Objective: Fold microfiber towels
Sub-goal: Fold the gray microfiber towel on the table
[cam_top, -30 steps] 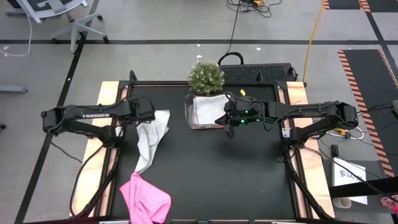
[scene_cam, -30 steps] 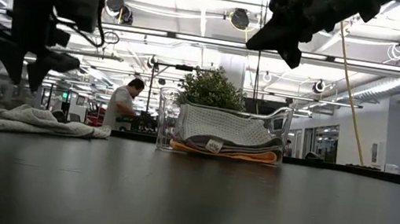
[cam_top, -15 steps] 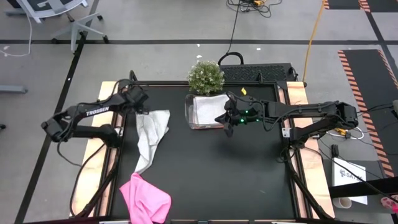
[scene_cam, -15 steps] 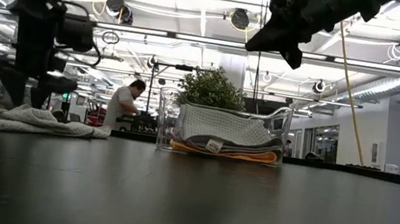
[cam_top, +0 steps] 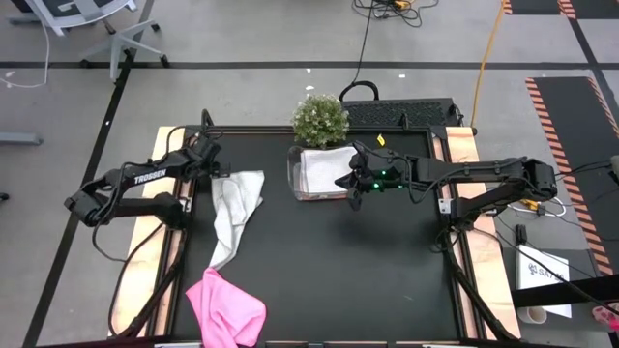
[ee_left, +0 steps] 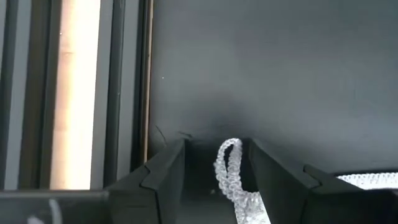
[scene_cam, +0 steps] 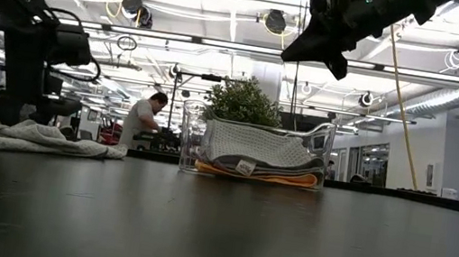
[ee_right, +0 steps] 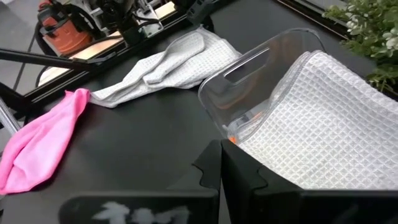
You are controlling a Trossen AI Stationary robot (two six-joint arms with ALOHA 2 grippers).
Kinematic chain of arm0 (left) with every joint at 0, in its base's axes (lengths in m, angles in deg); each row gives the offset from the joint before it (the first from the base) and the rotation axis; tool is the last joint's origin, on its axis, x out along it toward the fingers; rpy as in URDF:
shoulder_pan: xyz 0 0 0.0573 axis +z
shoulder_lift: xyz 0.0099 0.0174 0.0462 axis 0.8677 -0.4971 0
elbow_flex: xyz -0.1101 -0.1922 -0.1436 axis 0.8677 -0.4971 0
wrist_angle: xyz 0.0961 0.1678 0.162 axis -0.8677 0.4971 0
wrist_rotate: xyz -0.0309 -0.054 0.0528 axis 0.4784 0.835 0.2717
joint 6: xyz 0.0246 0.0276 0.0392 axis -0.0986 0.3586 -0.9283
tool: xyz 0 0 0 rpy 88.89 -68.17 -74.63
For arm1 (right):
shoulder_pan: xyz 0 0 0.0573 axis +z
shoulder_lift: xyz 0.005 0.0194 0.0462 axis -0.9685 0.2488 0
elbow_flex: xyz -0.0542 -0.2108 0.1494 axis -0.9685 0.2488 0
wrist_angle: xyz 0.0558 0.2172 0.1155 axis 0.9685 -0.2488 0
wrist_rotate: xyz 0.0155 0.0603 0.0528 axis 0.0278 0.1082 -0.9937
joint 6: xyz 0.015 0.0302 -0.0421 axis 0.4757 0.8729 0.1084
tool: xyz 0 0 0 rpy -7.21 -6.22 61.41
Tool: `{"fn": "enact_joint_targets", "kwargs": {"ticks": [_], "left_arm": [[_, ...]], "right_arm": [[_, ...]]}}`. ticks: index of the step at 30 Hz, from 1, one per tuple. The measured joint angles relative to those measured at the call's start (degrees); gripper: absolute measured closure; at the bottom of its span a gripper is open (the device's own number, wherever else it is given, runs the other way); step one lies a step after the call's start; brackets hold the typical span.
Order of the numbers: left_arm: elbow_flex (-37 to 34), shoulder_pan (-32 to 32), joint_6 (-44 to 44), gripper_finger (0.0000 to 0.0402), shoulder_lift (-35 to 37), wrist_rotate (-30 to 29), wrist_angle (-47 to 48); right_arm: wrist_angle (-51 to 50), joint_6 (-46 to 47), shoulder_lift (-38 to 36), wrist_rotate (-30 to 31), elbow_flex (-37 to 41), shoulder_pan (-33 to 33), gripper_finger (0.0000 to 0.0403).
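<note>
The pink towel (cam_top: 225,307) lies crumpled at the table's (cam_top: 329,271) near edge. Farther back, the left gripper (cam_top: 212,162), its arm marked TROSSEN, is down at the far corner of a loose grey towel (cam_top: 235,208), fingers wide with a fold between them. The right gripper (cam_top: 354,191) hovers shut and empty over the tub (scene_cam: 254,147), which holds a folded grey towel (cam_top: 320,169) over an orange one (scene_cam: 259,175). A plant (cam_top: 320,119) stands behind.

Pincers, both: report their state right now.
Left pincer: open, fingers astride an edge of the crumpled light grey microfiber towel.
Right pincer: shut, empty.
</note>
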Motion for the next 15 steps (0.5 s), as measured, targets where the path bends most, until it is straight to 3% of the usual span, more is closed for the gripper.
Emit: {"fn": "enact_joint_targets", "kwargs": {"ticks": [9, 12, 15], "left_arm": [[-0.2, -0.3, -0.5, 0.0219, -0.2, 3.3, -2.7], [-0.5, -0.3, -0.6, 0.0248, -0.1, 4.2, -3.3], [-0.9, -0.3, -0.8, 0.0303, -0.1, 5.1, -3.7]], "right_arm": [[0.0, 0.1, 0.0, 0.2, 0.0, 0.0, 0.0401], [0.0, 0.1, 0.0, 0.1, 0.0, 0.0, 0.0401], [0.0, 0.1, 0.0, 0.1, 0.0, 0.0, 0.0401]]}}
